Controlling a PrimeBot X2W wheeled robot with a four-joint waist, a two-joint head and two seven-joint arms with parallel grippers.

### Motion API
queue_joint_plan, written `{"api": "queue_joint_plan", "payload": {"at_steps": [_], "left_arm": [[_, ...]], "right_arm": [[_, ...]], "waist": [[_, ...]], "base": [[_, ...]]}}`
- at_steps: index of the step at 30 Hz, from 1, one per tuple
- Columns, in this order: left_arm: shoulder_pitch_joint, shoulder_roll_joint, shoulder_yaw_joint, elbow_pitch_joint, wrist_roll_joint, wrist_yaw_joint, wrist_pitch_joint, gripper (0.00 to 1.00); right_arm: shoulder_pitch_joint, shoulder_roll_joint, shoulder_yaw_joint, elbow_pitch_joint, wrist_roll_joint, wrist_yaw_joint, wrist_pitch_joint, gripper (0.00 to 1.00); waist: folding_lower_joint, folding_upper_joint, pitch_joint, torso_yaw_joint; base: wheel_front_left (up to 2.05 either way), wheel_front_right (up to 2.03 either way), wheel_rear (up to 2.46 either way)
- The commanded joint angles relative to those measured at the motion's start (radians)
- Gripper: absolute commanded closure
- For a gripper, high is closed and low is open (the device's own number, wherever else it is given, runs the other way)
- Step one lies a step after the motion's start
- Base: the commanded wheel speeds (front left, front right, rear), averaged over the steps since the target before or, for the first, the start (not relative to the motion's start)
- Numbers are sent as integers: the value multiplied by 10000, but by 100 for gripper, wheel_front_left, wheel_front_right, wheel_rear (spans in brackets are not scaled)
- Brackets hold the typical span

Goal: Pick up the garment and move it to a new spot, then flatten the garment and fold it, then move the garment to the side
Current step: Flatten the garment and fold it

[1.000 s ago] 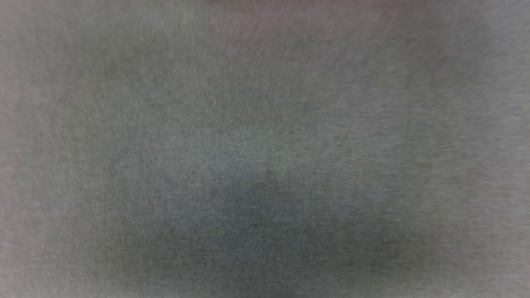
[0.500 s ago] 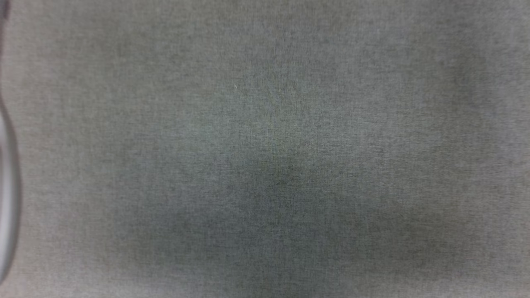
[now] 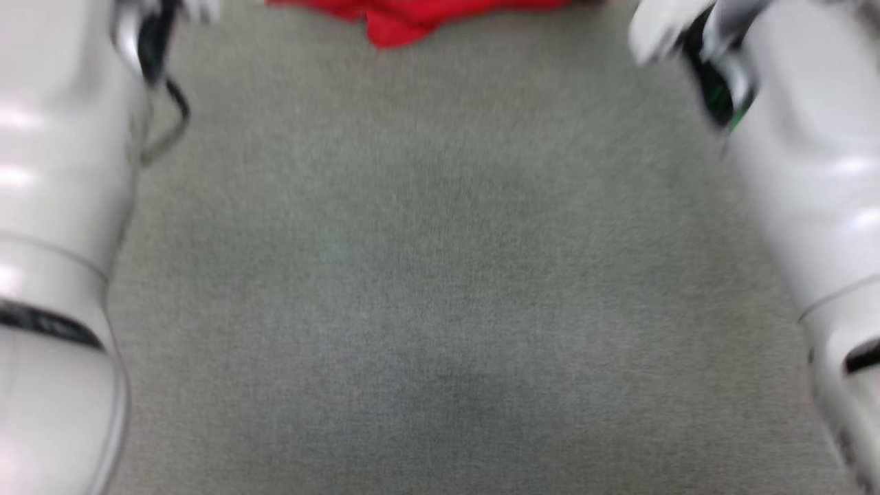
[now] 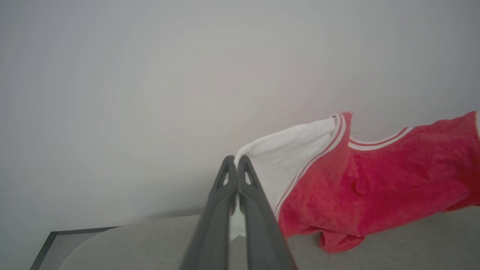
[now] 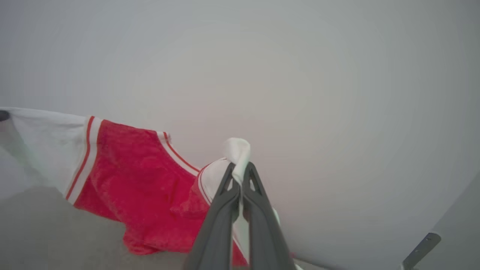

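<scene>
Soft light, smeared head view.
There the garment (image 3: 405,20) at 12 o'clock is a red smear, glare streaks the left forearm (image 3: 41,172) at 9 and right forearm (image 3: 811,179) at 3, faint shadow on the grey surface (image 3: 440,206) at 6; your wrist views are sharper.

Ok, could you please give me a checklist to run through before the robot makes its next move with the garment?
1. Left end effector shut on a white sleeve: ok.
2. Right end effector shut on the other white sleeve: ok.
3. Garment fully lifted off the grey surface: not ok, its lower edge seems to rest there.
4. Garment spread flat: not ok, it sags and bunches between the two grips.
5. How firmly each sleeve is pinched: cannot tell.
6. Head view sharp enough for placing: not ok, blurred.
</scene>
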Motion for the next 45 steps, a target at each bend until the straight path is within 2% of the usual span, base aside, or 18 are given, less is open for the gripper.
{"api": "queue_joint_plan", "payload": {"at_steps": [1,5,12,19,27,32,35,42,45], "left_arm": [[310,60,-39,24,-17,7,-27,100],[1662,194,16,35,-234,-76,-172,100],[3942,305,17,-31,-481,-270,-759,100],[5947,583,-30,-535,-641,-384,-1355,100],[8244,1159,170,-2182,-1063,73,-1434,100],[10014,1793,371,-4446,-1418,917,-1113,100],[11159,2411,442,-6322,-1510,1762,-686,100],[13793,3927,785,-10999,-1768,4049,343,100],[14594,4425,802,-12514,-1775,4797,711,100]], "right_arm": [[272,34,228,-118,171,-16,37,100],[1666,-134,1522,-799,1128,-16,427,100],[4193,-1477,3281,-2504,2605,-16,1024,100],[6415,-2735,3580,-4083,3766,-16,1573,100],[8526,-3617,2990,-5278,4075,-16,2321,100],[9648,-4038,2513,-5981,4113,-16,2906,100],[10175,-4378,2178,-6457,4062,-16,3238,100],[11202,-4987,1147,-7395,4122,-16,4078,100],[11561,-5184,829,-7820,4219,-16,4526,100]], "waist": [[0,0,-1400,-240],[0,0,-2322,-315],[0,0,-3499,-302],[0,0,-3893,-306],[0,0,-3858,-426],[0,0,-3727,-508],[0,0,-3601,-508],[0,0,-3345,-451],[0,0,-3260,-391]], "base": [[0,0,0],[0,0,0],[0,0,0],[0,0,0],[0,0,0],[0,0,0],[0,0,0],[0,0,0],[0,0,0]]}}
